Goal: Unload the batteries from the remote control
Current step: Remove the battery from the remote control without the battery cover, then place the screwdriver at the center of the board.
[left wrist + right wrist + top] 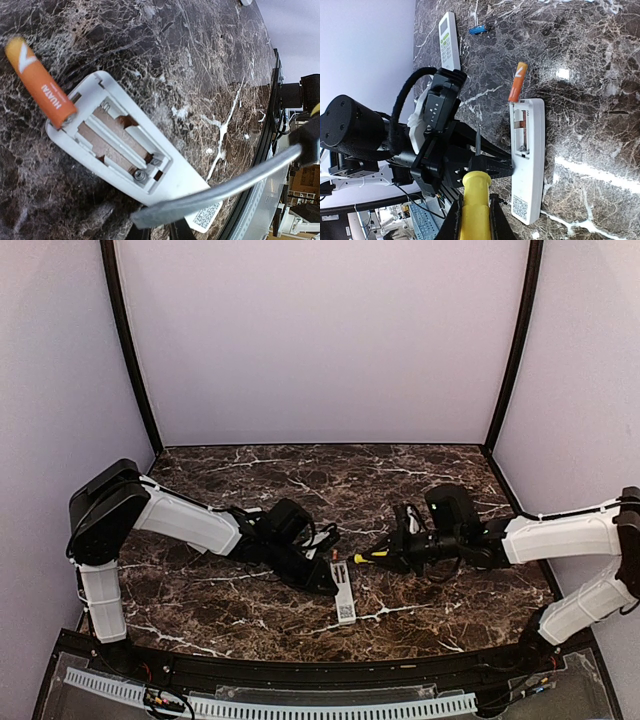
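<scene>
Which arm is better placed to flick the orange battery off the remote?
Right, likely: the right pincer holds the tool, tip close to the remote where the battery rests. The left pincer sits against the remote, seemingly steadying it.

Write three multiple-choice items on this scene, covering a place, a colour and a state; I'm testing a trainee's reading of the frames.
1. Where is the orange battery?
A) flat in a bay
B) tip at the end of the remote's open compartment, jutting beyond it
C) nowhere in view

2. What colour is the loose cell near the second remote?
A) blue
B) green
C) white

3. What is the right gripper doing?
A) open, empty
B) shut on the yellow-handled tool
C) shut on a battery

Key: B, both bays show bare; A, plainly blue; B, its fingers flank the handle.
</scene>
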You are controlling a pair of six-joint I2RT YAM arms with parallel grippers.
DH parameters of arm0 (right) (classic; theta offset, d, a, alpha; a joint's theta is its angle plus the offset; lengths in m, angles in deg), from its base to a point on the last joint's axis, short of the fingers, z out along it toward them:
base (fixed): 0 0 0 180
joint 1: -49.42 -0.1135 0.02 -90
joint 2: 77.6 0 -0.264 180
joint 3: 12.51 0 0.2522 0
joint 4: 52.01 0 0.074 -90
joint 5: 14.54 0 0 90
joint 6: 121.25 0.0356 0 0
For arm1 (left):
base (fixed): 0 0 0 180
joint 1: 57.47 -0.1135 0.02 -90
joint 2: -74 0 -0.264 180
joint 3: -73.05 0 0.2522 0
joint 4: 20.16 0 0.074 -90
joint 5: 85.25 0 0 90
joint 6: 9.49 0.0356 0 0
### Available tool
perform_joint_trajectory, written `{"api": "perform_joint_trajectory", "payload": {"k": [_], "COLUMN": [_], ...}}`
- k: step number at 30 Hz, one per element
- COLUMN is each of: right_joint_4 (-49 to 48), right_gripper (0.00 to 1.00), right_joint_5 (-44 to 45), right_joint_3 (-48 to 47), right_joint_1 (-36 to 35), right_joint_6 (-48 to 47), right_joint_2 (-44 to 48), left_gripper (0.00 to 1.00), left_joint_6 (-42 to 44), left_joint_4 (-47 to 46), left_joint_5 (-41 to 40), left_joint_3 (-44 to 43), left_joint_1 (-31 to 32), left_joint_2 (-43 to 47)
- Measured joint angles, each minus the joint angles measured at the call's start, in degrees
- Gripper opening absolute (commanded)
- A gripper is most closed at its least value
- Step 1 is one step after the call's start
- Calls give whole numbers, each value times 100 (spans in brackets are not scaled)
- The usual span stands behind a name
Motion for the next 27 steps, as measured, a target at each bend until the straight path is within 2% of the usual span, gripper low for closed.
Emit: {"api": "perform_joint_trajectory", "payload": {"k": [5,9,12,17,19,23,27], "right_joint_4": [170,560,942,1602,1816,2210,2433], "right_gripper": [0,0,0,0,0,0,0], "right_joint_5": [72,280,498,960,1141,1499,1786], "right_joint_3": [-4,-33,-136,-439,-540,-702,-715], "right_joint_1": [0,0,0,0,0,0,0], "right_joint_6": [-76,-208,-348,-656,-778,-1019,-1174], "right_joint_2": [188,404,601,881,979,1082,1082], "left_gripper": [13,17,25,53,59,67,69], "left_joint_6": [-4,-4,-11,-31,-42,-28,-22], "left_joint_4": [11,26,26,245,402,671,874], "left_joint_5": [-37,-197,-376,-791,-968,-1272,-1416], "left_joint_3": [0,7,11,48,50,50,48], "left_joint_1": [7,52,83,103,103,33,-245], "left_joint_2": [13,57,90,264,426,1019,1700]}}
